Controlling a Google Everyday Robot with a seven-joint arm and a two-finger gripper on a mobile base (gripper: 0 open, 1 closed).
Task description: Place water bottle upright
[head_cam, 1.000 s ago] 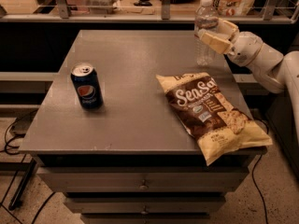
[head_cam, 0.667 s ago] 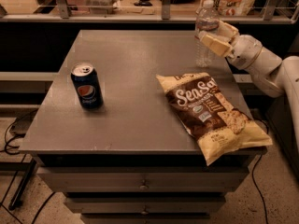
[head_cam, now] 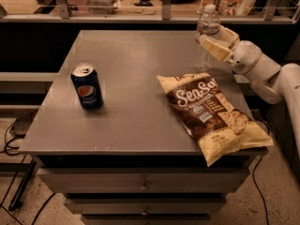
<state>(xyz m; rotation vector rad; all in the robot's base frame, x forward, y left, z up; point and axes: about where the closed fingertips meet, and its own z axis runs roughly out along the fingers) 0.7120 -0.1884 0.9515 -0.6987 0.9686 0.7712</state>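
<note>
gripper (head_cam: 212, 36) is opening around our water bottle (head_cam: 203, 59), fingers on both sides mid-body. bottle is upright, white cap up, at the table's (head_cam: 131, 102) far right. chip bag (head_cam: 211, 114) sits just in front, pepsi can (head_cam: 86, 86) well apart on the left.

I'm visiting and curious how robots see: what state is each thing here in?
Clear ribbed plastic water bottle, white cap: upright, at the grey table's far right.
Robot's gripper: there too, opening around the bottle.
Dark blue Pepsi can: upright, left side.
Brown-and-yellow chip bag: lying flat, corner overhanging the front edge.
Drawers: shut.
</note>
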